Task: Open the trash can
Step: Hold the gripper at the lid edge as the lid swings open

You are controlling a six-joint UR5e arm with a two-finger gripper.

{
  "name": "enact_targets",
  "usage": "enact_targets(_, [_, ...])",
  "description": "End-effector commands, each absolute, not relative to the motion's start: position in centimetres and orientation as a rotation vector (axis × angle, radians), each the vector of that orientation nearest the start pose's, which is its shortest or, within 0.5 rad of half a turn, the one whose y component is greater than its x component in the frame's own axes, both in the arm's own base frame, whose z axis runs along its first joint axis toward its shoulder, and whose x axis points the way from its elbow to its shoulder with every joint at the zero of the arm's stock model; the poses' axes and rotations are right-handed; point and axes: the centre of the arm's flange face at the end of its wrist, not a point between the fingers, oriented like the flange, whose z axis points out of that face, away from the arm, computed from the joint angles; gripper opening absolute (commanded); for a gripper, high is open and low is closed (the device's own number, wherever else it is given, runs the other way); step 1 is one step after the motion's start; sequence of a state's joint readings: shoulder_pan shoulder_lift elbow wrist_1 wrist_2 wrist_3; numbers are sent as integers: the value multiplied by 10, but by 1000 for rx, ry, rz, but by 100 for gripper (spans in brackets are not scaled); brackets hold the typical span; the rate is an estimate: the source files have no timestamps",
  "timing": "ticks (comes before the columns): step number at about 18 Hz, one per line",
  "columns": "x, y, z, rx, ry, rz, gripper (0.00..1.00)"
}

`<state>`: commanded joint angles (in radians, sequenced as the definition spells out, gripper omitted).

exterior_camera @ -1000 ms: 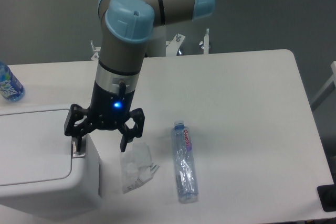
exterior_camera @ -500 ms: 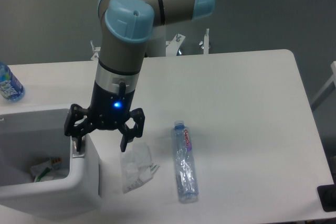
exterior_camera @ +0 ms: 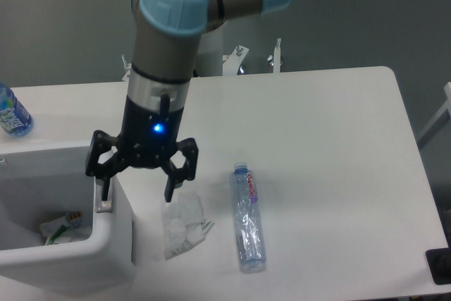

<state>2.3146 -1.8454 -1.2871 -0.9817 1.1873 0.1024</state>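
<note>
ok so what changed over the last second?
The trash can went from lid shut to open, showing litter inside. The claw, open, one finger at the grey latch, has since risen slightly. Nothing grasped or released. The clear bottle, crumpled plastic and blue bottle stayed put.

End effector (exterior_camera: pixel 139 187) downward, fingers spread

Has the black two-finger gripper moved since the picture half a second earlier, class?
Yes. The black two-finger gripper has risen slightly, judged against the small grey push-button latch on the white plastic trash can, which stays put.
</note>
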Motion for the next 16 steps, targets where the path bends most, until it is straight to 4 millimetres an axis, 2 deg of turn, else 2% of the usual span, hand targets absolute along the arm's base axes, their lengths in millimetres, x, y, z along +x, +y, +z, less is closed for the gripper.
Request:
enact_targets(2, [-330,564,576,-2334,-627,-63,100])
enact_targets(5, [-354,541,591,-2327,-586,32,100])
enact_targets(7, [-376,516,595,-2359,-646,190,100])
enact_targets(9, [-384,507,587,-2438,-590,310,100])
enact_targets(14, [-391,487,554,-2798,-179,495,100])
enact_targets(16, [-394,482,545,-2858,-107,550,100])
